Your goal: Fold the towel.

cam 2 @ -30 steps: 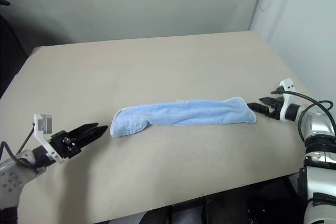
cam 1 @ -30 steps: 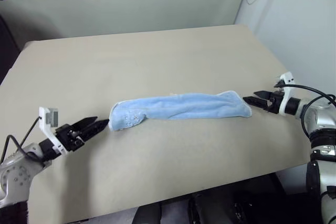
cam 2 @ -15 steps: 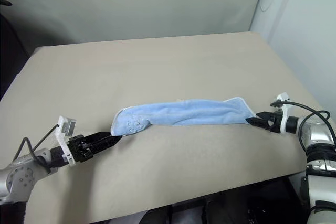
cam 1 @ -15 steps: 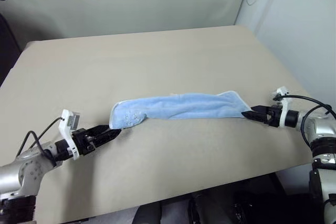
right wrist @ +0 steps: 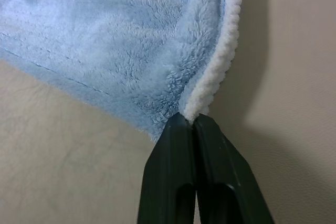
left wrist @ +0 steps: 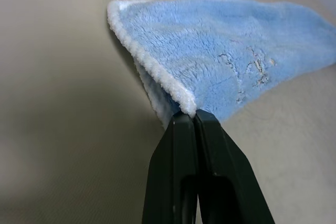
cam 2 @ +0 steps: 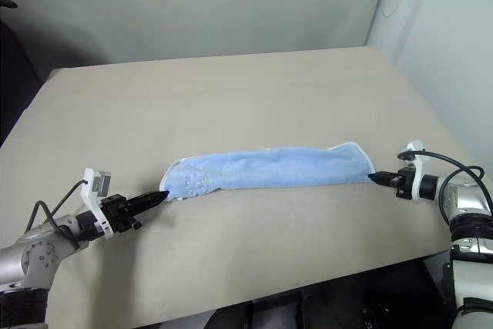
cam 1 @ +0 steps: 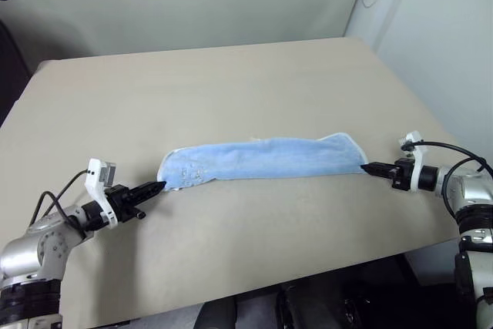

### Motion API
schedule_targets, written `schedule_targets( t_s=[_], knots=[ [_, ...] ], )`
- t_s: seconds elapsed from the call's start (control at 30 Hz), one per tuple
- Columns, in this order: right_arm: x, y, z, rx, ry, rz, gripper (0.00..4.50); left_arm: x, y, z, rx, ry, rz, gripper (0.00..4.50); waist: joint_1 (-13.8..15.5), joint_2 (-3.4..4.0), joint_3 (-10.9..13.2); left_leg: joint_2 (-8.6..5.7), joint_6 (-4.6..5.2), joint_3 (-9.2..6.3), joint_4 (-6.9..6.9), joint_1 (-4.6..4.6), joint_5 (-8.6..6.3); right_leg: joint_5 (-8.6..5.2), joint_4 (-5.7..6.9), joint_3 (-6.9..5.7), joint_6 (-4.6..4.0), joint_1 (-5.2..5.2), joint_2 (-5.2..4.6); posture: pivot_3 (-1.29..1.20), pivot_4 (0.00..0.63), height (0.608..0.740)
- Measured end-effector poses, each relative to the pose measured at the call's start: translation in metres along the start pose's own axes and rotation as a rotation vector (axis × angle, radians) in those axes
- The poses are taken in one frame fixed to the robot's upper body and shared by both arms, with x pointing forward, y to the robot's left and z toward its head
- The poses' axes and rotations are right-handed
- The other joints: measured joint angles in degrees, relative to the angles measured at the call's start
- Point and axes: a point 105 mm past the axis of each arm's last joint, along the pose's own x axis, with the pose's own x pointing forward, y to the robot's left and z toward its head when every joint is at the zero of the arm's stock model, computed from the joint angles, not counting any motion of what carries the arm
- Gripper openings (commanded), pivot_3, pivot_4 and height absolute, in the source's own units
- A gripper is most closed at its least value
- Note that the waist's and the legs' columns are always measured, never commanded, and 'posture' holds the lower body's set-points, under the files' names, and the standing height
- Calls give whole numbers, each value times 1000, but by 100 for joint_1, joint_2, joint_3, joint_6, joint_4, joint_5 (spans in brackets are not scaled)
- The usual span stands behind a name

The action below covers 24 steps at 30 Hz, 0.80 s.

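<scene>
The towel [cam 1: 262, 158] lies as a long strip across the middle of the table [cam 1: 231, 82]. The left gripper [cam 1: 157, 187] pinches its left corner, the right gripper [cam 1: 367, 167] its right corner.

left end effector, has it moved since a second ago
Yes. The left end effector has closed in on the towel, which lies in the same place on the table, and is now shut on the towel's near left corner.

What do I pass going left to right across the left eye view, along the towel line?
Left claw, shut on the towel's end → towel lying along the table → right claw, shut on the other end.
</scene>
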Motion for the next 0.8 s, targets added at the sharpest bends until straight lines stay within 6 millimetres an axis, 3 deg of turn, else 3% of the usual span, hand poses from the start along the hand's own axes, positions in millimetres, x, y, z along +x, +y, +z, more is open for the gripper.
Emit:
schedule_targets(
  t_s=[0.13,0.37,0.47,0.57,0.8],
  knots=[
    [2,0,5,-5,-16,1,34,-5,11,3,-12,-32,44,0,-8,0,0,0,0,0,1,0,0,0,1,0,1,0,0,0,150,740],
    [4,0,7,-23,-24,2,34,-10,10,-1,-25,-31,37,0,-19,0,0,0,0,0,-2,0,0,0,0,0,0,-1,0,0,150,740],
    [3,3,8,11,-29,14,984,-17,5,0,-37,-44,14,0,-21,0,0,0,0,0,-3,0,0,0,-1,0,0,-1,0,0,150,740],
    [0,4,11,60,-55,24,1953,-21,-2,3,-51,-58,-15,590,-22,0,0,0,0,1,-2,-1,0,0,-1,0,0,-1,0,0,150,740],
    [-12,2,21,184,-147,6,4358,-29,-6,4,-88,-76,-26,2995,-14,0,0,0,-1,1,0,0,1,-1,-1,1,0,0,0,0,150,740]
  ],
)
